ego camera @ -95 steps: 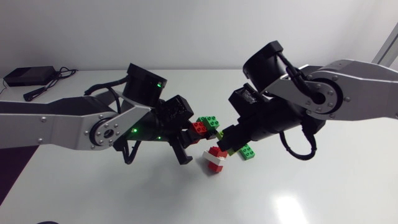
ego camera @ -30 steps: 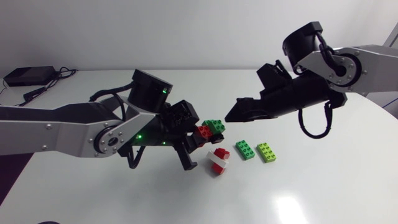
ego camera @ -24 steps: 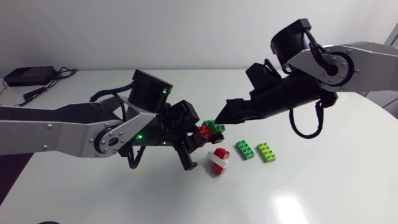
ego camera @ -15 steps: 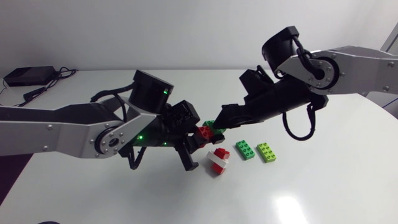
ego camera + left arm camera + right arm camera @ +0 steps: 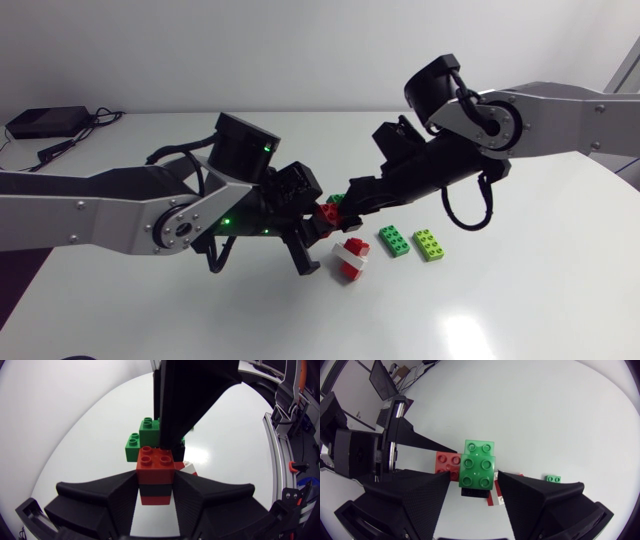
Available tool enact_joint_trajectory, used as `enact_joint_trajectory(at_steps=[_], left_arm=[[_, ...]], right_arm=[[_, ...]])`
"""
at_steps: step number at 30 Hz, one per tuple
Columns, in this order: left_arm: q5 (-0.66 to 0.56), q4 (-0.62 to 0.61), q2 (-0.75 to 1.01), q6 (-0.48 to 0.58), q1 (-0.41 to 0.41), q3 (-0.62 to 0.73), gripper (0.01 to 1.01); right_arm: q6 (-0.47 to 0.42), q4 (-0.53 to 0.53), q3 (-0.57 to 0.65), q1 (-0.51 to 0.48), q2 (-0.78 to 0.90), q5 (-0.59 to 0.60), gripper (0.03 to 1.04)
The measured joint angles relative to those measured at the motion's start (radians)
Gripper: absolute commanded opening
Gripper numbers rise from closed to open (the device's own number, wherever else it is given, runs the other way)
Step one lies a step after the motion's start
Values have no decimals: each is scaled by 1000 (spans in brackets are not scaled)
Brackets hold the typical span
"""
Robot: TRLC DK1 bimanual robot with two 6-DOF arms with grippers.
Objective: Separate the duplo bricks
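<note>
My left tool (image 5: 156,480) is clamped on the red square duplo brick (image 5: 156,462), one finger flat against each side, and holds it up off the white desk (image 5: 500,300) near the middle. The green duplo brick (image 5: 479,467) is stuck to the right, far end of that red one, so the joined pair runs roughly left to right from one tool toward the other. My right tool (image 5: 475,475) straddles the green brick with fingers parted, a thin gap showing on each side, so it grips nothing yet. I judge the pull should go rightward, along that axis. Just under and nearer sit a red-and-white brick stack (image 5: 350,257), a loose dark green brick (image 5: 393,241) and a lime brick (image 5: 431,245), so there is less room low down and more to the far right.
</note>
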Motion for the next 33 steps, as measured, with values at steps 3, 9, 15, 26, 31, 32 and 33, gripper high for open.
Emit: enact_joint_trajectory(at_steps=[3,9,15,26,31,32,33], left_arm=[[0,0,0,0,0,0,318],[0,0,0,0,0,0,318],[-27,0,0,4,-10,0,318],[-82,29,-5,36,-55,-37,318],[-83,29,-14,42,-46,-45,318],[-82,29,-21,42,-38,-45,318],[-81,29,-29,43,-30,-45,318]], right_arm=[[0,5,4,4,0,7,413],[0,11,4,9,0,24,382],[4,11,4,3,0,9,369],[3,-31,50,-71,12,-174,367],[3,-30,65,-77,12,-154,367],[-2,-27,65,-81,12,-132,369],[-5,-22,65,-83,12,-111,369]])
